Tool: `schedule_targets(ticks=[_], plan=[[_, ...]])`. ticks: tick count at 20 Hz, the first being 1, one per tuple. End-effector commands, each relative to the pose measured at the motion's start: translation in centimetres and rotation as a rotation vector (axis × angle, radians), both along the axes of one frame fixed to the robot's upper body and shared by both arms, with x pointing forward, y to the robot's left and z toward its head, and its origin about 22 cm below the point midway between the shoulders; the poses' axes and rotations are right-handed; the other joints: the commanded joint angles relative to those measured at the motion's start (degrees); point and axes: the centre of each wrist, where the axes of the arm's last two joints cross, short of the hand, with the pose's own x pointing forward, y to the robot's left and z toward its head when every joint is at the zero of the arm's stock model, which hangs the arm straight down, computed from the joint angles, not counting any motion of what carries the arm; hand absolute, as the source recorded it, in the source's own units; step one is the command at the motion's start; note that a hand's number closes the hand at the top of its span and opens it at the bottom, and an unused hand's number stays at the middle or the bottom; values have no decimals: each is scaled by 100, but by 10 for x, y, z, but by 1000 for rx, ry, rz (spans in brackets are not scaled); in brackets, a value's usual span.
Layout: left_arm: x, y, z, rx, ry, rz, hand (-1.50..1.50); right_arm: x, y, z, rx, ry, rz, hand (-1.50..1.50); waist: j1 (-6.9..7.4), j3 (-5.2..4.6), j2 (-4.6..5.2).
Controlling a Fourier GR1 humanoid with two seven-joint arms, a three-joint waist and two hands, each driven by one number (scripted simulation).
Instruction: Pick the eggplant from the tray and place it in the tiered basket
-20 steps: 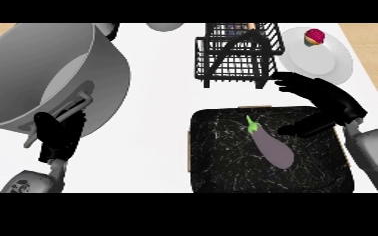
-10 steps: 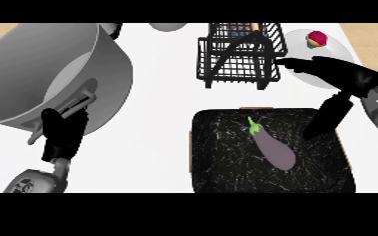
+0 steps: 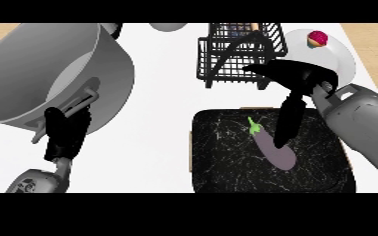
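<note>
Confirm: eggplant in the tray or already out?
In. The eggplant lies flat on the tray; the right hand reaches over it, not gripping.

The right hand has swung over the eggplant (thumb lowered).

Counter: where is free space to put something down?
A bare white strip of counter lies between the big pot and the wire basket, running down left of the tray. The right side is crowded by the plate and right hand.

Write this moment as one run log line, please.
phase: reaching | right hand: open, above eggplant | eggplant: lying on tray | tiered basket: behind tray | left hand: resting
</note>
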Motion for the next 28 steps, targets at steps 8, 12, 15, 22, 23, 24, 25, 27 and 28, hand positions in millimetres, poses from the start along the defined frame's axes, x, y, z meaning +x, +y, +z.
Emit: schedule_targets(ticks=[8,12,15,22,23,24,25,27,28], plan=[[8,-28,-1,-170,21,-126,0,-21,55,-36,-271,80,30,-150,-155,-106,50],[0,-46,-2,-184,44,-135,0,-26,57,-48,-290,106,22,-150,-171,-97,33],[3,-41,-1,-184,24,-128,0,-37,68,-57,-301,141,33,-150,-220,-103,27],[-2,-42,-1,-180,24,-146,0,-29,31,-57,-357,110,-23,-150,-166,-92,40],[-4,-33,0,-191,28,-133,0,-38,45,-69,-360,109,-20,-150,-128,-93,34],[9,-39,16,-176,8,-122,0,-33,36,-53,-378,97,-11,-150,-191,-90,30],[10,-27,0,-182,9,-117,0,-44,38,-66,-373,83,-4,-150,-236,-96,43],[2,-25,5,-193,34,-135,0,-41,25,-65,-381,71,-25,-150,-179,-89,29],[4,-27,-4,-180,23,-127,0,-49,31,-56,-368,71,-5,-150,-236,-94,23]])
